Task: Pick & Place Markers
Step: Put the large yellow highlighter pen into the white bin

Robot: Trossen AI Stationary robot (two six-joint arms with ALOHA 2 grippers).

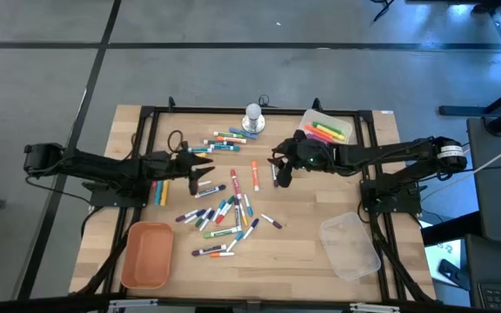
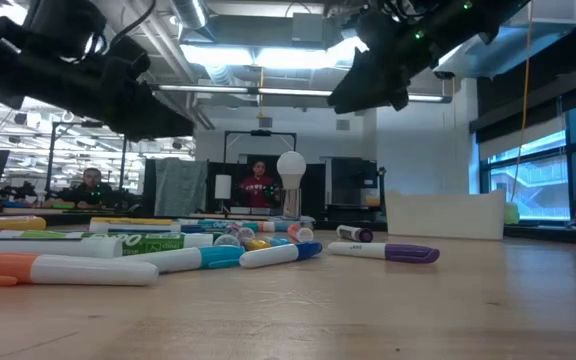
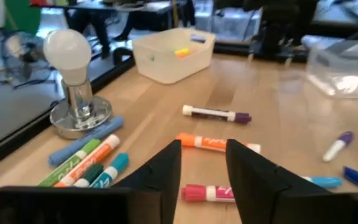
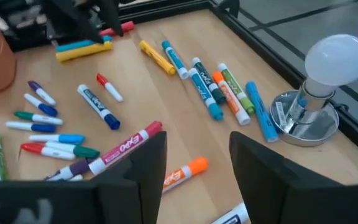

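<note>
Left tool (image 1: 200,173) hovers over the bench (image 1: 320,261), fingers parted, holding nothing. Markers (image 1: 224,213) lie scattered mid-bench: white barrels with red, blue, green, purple and orange caps, some lettered "EXPO"; more sit in the clear bin (image 1: 323,129) at the far edge. Right tool (image 1: 280,174) hangs above an orange marker (image 4: 182,174), fingers apart, empty

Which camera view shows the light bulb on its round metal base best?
The right wrist view: the light bulb and its base appear close and whole. The left wrist view shows it too, the high view only from above, the low view distant behind markers.
</note>
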